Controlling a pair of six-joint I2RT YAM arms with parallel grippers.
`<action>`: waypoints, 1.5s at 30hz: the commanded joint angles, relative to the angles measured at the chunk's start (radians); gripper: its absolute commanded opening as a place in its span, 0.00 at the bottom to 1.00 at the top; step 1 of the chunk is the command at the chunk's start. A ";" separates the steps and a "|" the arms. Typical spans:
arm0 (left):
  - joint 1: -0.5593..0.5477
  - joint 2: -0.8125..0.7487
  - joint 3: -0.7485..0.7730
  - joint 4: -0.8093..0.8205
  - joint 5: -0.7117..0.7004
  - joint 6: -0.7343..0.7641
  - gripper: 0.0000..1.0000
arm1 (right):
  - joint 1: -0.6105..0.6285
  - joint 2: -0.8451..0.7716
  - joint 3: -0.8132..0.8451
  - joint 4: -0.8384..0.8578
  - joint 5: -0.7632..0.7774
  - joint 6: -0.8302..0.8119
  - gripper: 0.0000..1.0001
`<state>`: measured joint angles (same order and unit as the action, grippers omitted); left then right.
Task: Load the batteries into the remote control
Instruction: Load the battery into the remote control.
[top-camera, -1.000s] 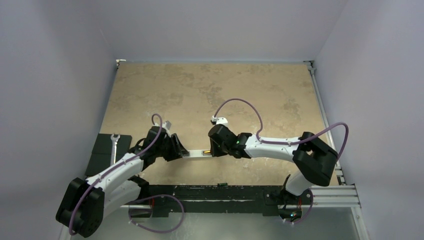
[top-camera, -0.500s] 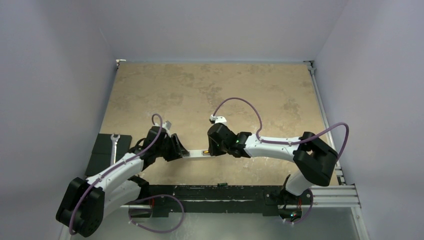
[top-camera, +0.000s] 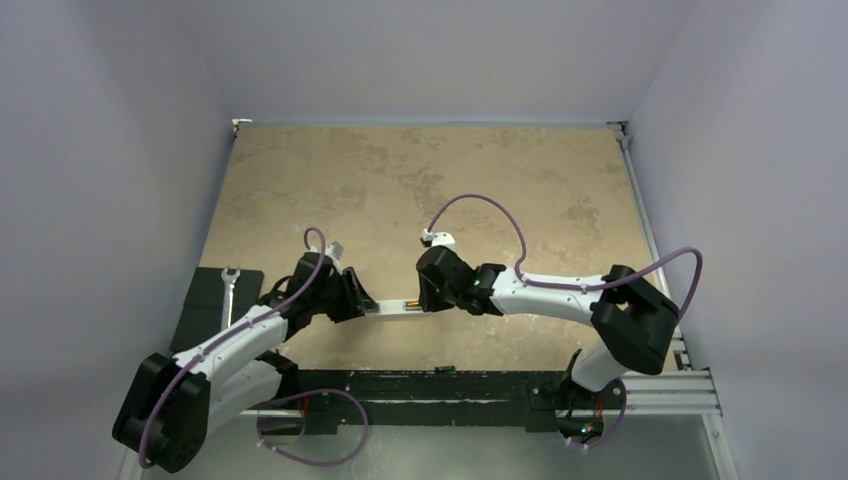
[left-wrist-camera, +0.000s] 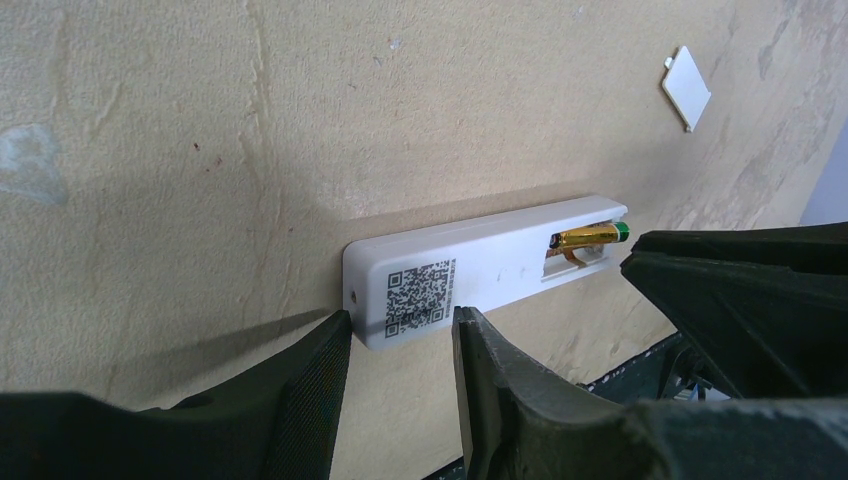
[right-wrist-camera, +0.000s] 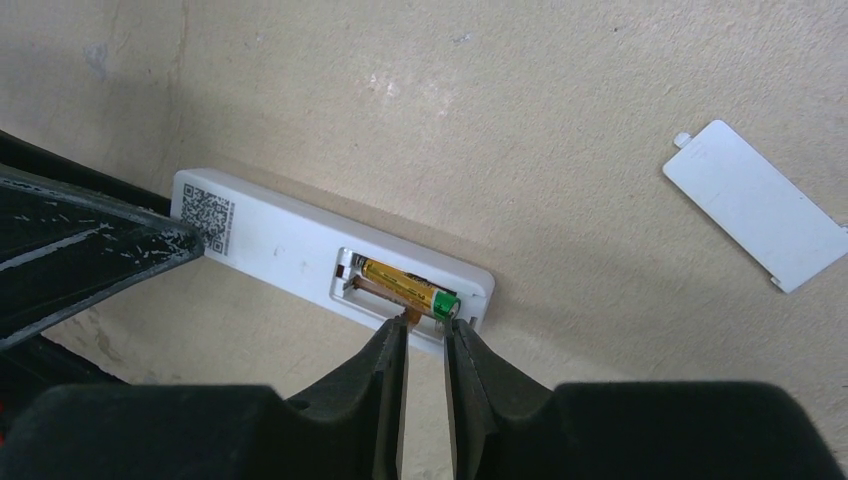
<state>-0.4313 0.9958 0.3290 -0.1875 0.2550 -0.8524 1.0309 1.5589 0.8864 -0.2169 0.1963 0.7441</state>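
The white remote control (left-wrist-camera: 480, 265) lies back-up on the tan table, with a QR label at one end and its battery bay open. One gold battery with a green end (right-wrist-camera: 408, 288) lies in the bay beside an orange ribbon. My left gripper (left-wrist-camera: 398, 335) straddles the QR end, its fingers (left-wrist-camera: 320, 380) against both sides. My right gripper (right-wrist-camera: 425, 335) has its tips at the bay's near edge by the battery's green end. Its jaws stand a narrow gap apart with nothing between them. In the top view the remote (top-camera: 393, 308) lies between both grippers. No second battery is clearly visible.
The loose white battery cover (right-wrist-camera: 755, 205) lies on the table beyond the remote and also shows in the left wrist view (left-wrist-camera: 686, 88). A black rail (top-camera: 480, 385) runs along the near edge, with a small dark object (top-camera: 443, 369) on it. A wrench (top-camera: 228, 290) lies at the left.
The right wrist has shifted very slightly at the remote's bay end. The left arm and the remote have not moved.
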 joint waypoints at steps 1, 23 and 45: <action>0.002 0.000 -0.001 0.045 0.018 0.014 0.41 | -0.005 -0.049 0.024 -0.002 0.041 -0.002 0.27; 0.000 0.001 -0.004 0.048 0.023 0.015 0.41 | -0.005 0.026 0.053 0.021 0.030 -0.003 0.27; 0.000 0.006 -0.002 0.051 0.026 0.014 0.41 | -0.005 0.038 0.039 0.050 0.007 0.011 0.24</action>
<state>-0.4313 0.9985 0.3290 -0.1833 0.2584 -0.8524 1.0309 1.5848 0.9051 -0.2077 0.2119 0.7441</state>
